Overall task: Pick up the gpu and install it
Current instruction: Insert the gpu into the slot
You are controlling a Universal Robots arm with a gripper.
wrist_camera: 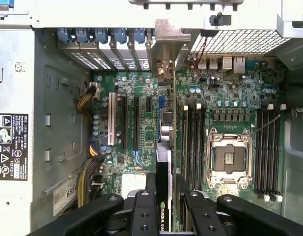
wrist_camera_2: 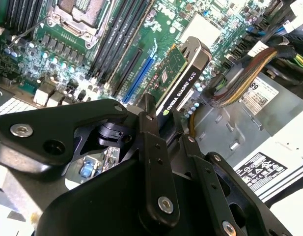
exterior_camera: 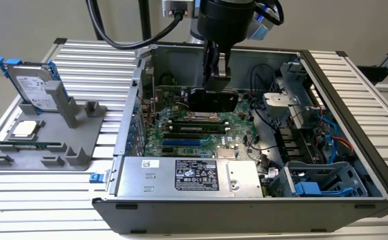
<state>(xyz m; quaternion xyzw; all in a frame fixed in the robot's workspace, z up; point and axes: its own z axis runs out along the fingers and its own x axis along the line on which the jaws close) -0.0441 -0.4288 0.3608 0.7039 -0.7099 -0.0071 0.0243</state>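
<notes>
In the exterior view my gripper (exterior_camera: 215,75) reaches down into the open computer case (exterior_camera: 354,100), shut on the gpu (exterior_camera: 214,100), whose black cooler block hangs upright a little above the green motherboard (exterior_camera: 194,131). In the second wrist view the gpu (wrist_camera_2: 183,88) shows edge-on between my fingers (wrist_camera_2: 150,123), green board on one face and black cooler on the other, over the blue expansion slot (wrist_camera_2: 139,78). In the first wrist view the gpu (wrist_camera: 162,167) runs from my gripper (wrist_camera: 163,199) toward its silver bracket (wrist_camera: 163,44) at the case's rear wall.
A grey hard drive with blue rails (exterior_camera: 33,85) and a square silver chip (exterior_camera: 23,129) sit on a grey stand at the exterior view's left. Inside the case are the power supply (exterior_camera: 187,175), a drive cage (exterior_camera: 321,180), cable bundles (wrist_camera_2: 239,83) and the open CPU socket (wrist_camera: 230,157).
</notes>
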